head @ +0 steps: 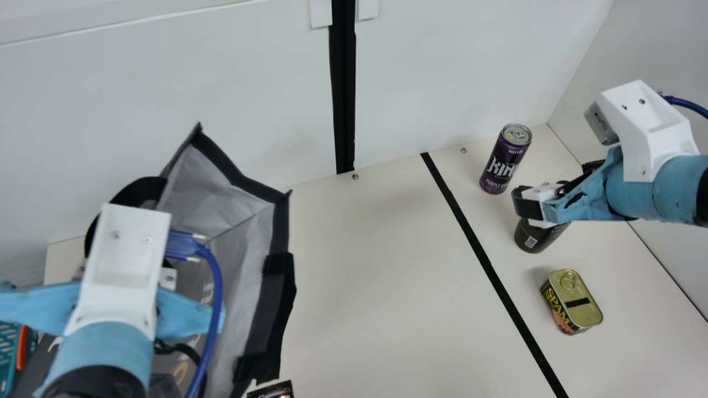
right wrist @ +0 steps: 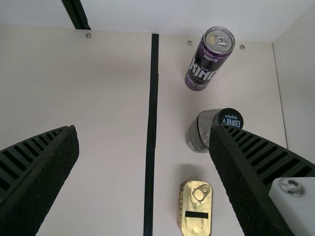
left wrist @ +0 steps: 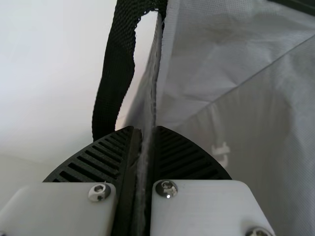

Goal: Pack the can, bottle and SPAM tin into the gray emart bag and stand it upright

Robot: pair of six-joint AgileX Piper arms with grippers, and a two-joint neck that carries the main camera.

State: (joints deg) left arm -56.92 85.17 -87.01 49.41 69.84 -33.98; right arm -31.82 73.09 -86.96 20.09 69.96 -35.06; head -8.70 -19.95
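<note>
My left gripper (head: 119, 271) is over the left side of the gray emart bag (head: 218, 196), whose open mouth shows its pale lining. In the left wrist view, my left gripper (left wrist: 145, 130) is shut on the wall of the bag (left wrist: 226, 64), beside a black handle. My right gripper (head: 558, 190) stands open above the dark bottle (head: 537, 236), partly hiding it. Between the open fingers of my right gripper (right wrist: 143, 130) the right wrist view has table surface. Upright stand the purple can (head: 500, 166) (right wrist: 206, 61) and the bottle (right wrist: 199, 132); the SPAM tin (head: 578, 304) (right wrist: 196, 209) is nearest the front.
A black tape line (head: 470, 232) crosses the cream table (head: 376, 276) between the bag and the three goods. White walls rise behind and at the right. A teal basket (head: 8, 345) is at the lower left, and a small dark object (head: 271, 391) at the bottom edge.
</note>
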